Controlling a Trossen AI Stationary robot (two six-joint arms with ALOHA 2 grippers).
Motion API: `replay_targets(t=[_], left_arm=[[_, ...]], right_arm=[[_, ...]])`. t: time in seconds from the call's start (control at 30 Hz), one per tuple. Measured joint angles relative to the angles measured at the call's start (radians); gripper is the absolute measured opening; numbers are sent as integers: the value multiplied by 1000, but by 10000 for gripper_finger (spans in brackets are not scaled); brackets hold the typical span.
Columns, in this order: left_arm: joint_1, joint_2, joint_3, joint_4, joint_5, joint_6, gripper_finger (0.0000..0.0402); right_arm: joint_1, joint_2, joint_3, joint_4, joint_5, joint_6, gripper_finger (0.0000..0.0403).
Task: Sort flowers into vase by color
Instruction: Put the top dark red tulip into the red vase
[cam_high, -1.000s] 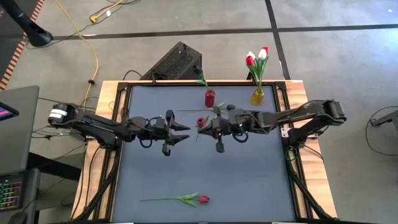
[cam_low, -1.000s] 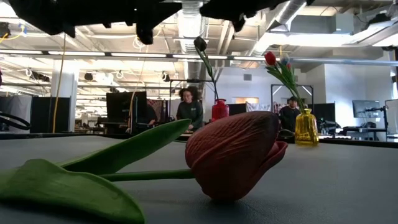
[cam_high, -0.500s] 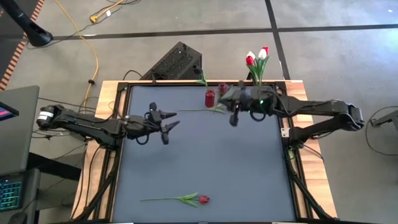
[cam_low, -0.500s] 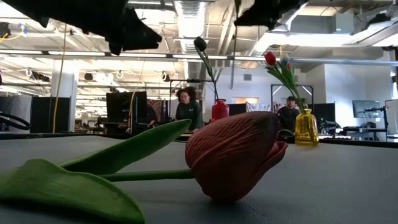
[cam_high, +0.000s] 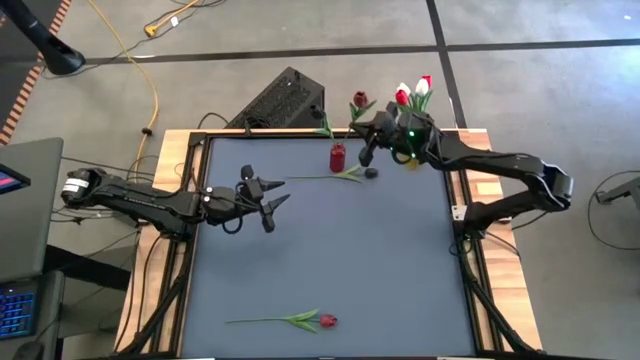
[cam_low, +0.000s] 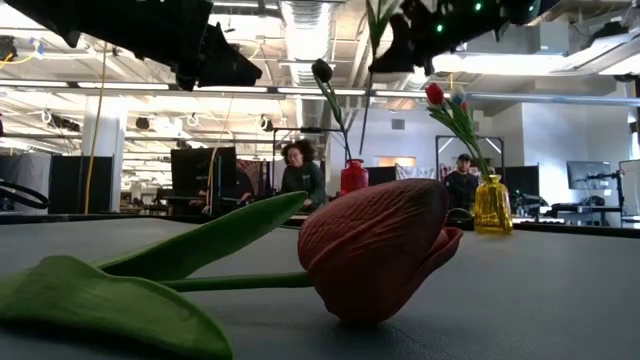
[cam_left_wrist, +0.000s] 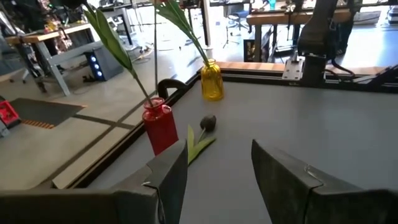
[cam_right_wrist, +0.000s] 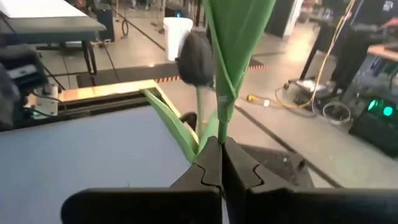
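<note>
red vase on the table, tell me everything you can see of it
The red vase is small, glossy and bottle-shaped with a narrowed neck, seemingly glass or plastic. It stands upright near the table's far edge, beside the yellow vase. One green-stemmed dark tulip stands in it. A loose dark tulip lies close by. No gripper touches it.

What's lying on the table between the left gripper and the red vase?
A dark tulip lies flat there; its stem crosses the gap between the left gripper and the red vase. The high view shows it.
</note>
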Motion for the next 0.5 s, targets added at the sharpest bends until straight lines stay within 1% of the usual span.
replay_targets(t=[0.17, 0.5], left_arm=[[0, 0, 0, -5, 0, 11, 169], [0, 0, 0, -7, 0, 32, 169]], right_arm=[[-41, 43, 0, 5, -53, 21, 24], [-49, 78, 0, 34, -59, 22, 24]])
